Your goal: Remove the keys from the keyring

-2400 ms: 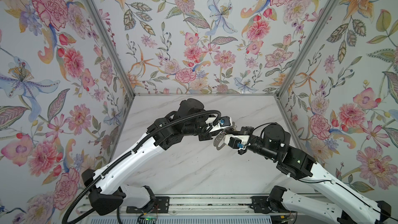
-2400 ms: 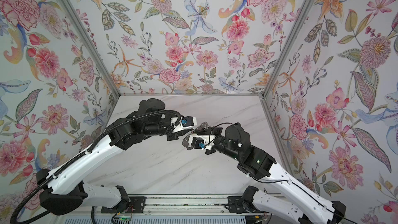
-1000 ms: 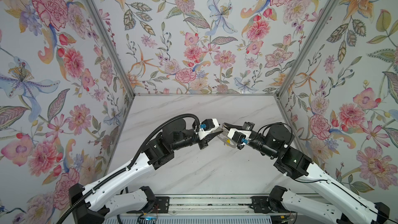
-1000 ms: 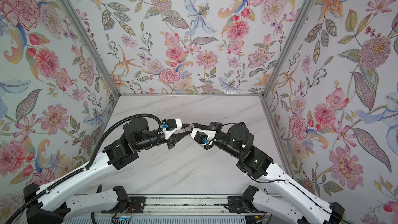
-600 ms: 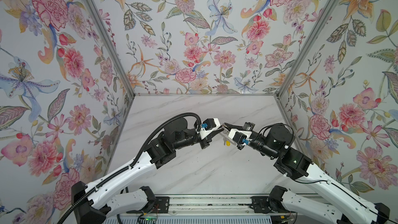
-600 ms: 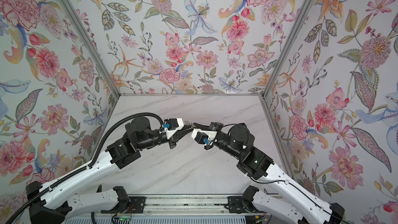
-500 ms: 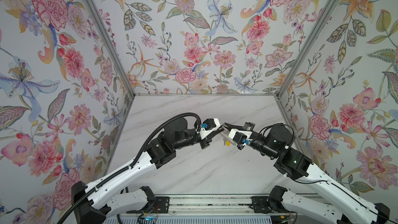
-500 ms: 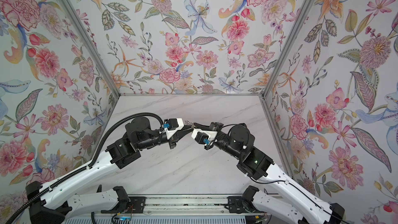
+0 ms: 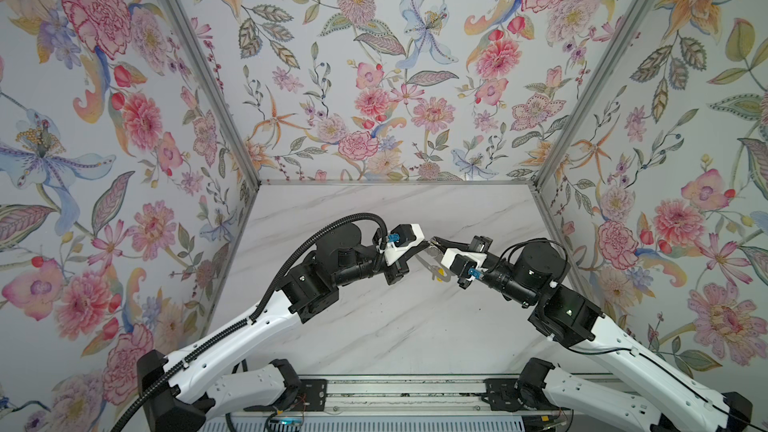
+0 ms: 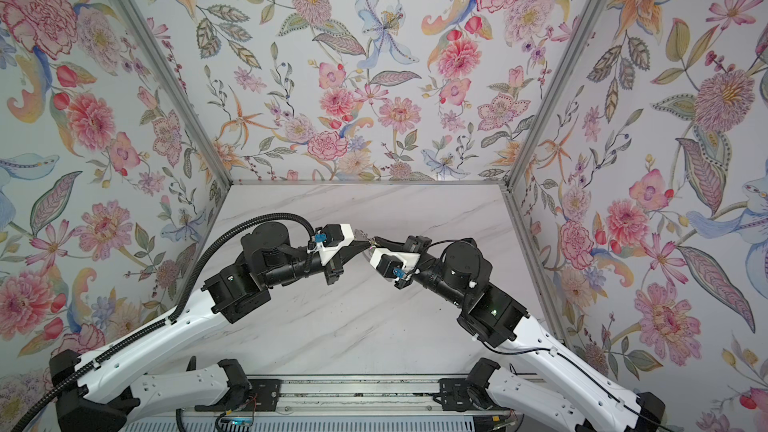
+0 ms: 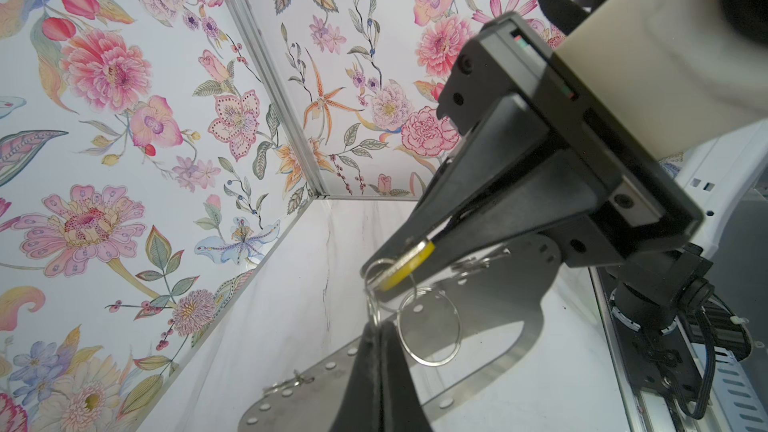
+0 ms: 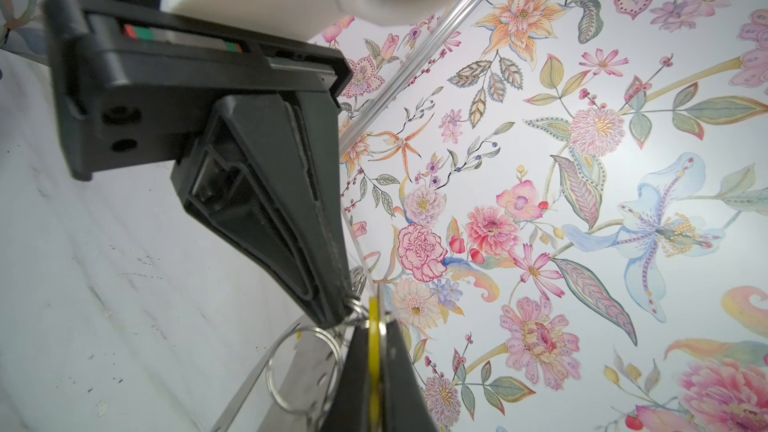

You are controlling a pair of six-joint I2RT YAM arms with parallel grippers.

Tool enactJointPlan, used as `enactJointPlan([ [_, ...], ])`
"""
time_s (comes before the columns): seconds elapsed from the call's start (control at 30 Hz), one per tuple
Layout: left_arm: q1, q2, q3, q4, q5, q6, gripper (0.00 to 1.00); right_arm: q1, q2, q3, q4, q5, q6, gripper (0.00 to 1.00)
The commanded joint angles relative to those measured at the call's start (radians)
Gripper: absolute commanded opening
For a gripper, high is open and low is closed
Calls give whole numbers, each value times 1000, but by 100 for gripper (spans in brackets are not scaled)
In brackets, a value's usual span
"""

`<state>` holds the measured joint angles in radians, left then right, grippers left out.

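Left wrist view shows the left hand (image 11: 376, 326) closed, its tips pinching a small wire ring (image 11: 376, 309). Tip to tip with it, the right hand (image 11: 384, 273) is clamped on a key (image 11: 409, 261) by its yellow tag, and the small ring passes just beside that tag. A larger wire ring (image 11: 432, 363) hangs just beneath the right hand's tips, beside the left hand. The keyring (image 11: 299, 392), a flat grey strip with holes, sits under both hands, over the desk (image 9: 374, 326); whether it touches the desk I cannot tell.
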<state>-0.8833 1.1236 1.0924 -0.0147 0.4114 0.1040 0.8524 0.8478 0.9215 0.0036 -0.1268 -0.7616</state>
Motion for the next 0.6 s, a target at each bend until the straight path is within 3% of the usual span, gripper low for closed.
enactJointPlan([
  [0.0,-2,23,57,-83,7,-6,0,13,-3,15,40,-7,-5,0],
  [0.57,1,192,442,-532,75,116,0,236,126,125,-143,293,-196,0],
])
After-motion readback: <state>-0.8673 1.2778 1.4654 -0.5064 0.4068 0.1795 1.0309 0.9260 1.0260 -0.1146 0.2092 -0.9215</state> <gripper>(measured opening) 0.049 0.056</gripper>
